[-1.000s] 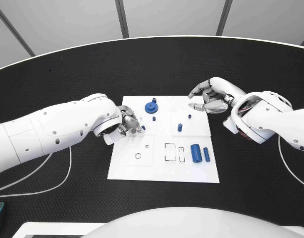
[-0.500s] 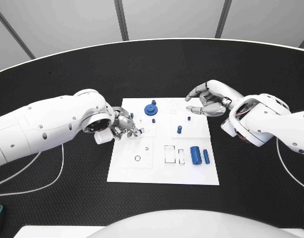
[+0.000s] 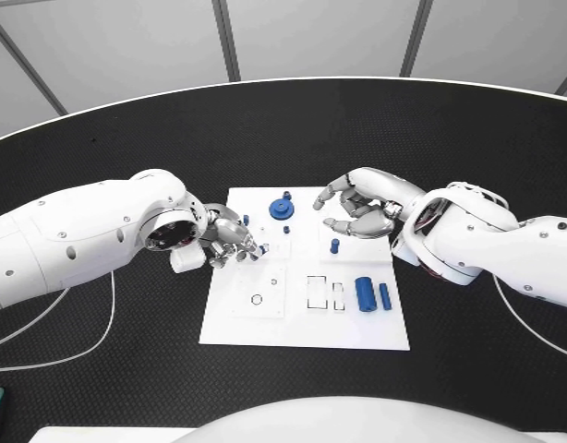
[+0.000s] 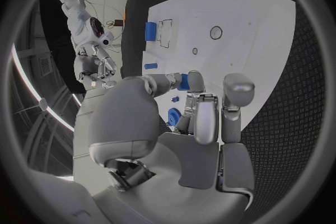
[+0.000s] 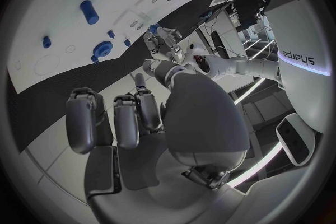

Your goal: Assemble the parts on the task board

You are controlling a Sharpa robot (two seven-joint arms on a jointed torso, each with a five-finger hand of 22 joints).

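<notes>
Two blue cylinders (image 3: 374, 294) lie side by side on the near right of the white task board (image 3: 297, 323), just as they did a second ago. Further in, the left hand (image 3: 231, 242) sits at the board's left edge, having risen slightly. In the left wrist view its fingers are gathered round a small blue piece (image 4: 183, 81), though I cannot tell whether they pinch it or merely stand near it.

A short blue peg (image 3: 334, 245) stands upright, unmoved, in the middle of the board. Beyond it comes the main change: the right hand (image 3: 355, 208) has come in from the board's right edge and now hangs over its far right part, empty, fingers curved and apart. That suggests it is passing over there toward the left hand.

Farthest off, the blue gear-like disc (image 3: 281, 207) stays seated. Assembly looks only partly done.
</notes>
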